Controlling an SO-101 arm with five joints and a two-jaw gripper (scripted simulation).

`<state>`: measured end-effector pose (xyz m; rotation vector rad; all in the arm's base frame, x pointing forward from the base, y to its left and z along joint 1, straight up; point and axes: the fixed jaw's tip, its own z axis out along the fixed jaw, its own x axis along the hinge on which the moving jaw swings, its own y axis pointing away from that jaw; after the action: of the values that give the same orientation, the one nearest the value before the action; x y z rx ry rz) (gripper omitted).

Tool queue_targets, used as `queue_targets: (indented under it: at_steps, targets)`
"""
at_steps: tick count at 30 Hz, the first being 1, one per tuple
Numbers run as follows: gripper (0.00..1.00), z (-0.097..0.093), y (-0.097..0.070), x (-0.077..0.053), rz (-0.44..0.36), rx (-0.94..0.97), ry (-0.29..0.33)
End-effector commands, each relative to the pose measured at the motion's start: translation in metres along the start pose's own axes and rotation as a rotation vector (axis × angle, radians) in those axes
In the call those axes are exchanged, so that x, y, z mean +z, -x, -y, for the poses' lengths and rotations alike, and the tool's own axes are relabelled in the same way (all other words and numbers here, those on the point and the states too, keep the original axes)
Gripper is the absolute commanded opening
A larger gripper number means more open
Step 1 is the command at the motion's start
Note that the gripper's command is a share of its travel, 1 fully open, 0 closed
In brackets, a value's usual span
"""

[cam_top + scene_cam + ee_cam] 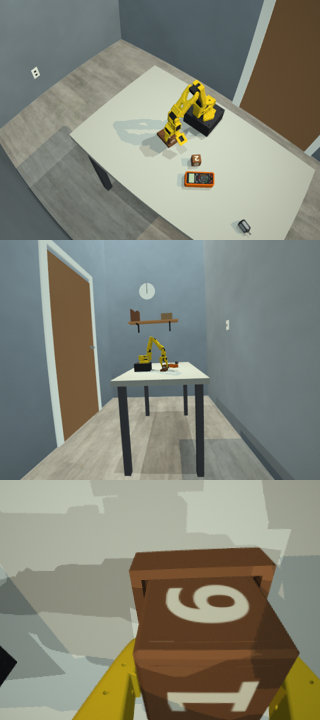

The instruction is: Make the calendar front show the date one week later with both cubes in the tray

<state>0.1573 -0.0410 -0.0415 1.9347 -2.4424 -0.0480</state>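
A brown cube [210,645] fills the wrist view, with a 9 or 6 on its top face and a 1 on the near face. It sits at the brown tray [202,562], whose far rim shows behind it. My gripper [175,138] is shut on this cube, its yellow fingers on both sides of it. In the top view the tray [163,139] lies on the table in front of the robot base, mostly hidden by the arm. A second brown cube [195,160] lies on the table apart from the tray, showing a 2 on top.
An orange multimeter [199,179] lies just beyond the loose cube. A small dark object [244,226] lies near the table's far corner. The black robot base [204,118] stands behind the tray.
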Motion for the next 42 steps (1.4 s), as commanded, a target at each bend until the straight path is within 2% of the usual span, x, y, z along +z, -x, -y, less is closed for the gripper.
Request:
queue_targets:
  at_steps: [1, 42]
  targets:
    - [0.00, 0.0055, -0.0014, -0.0043, 0.001, 0.016, -0.019]
    - [0.00, 0.0085, -0.0016, -0.0110, 0.002, 0.016, -0.019]
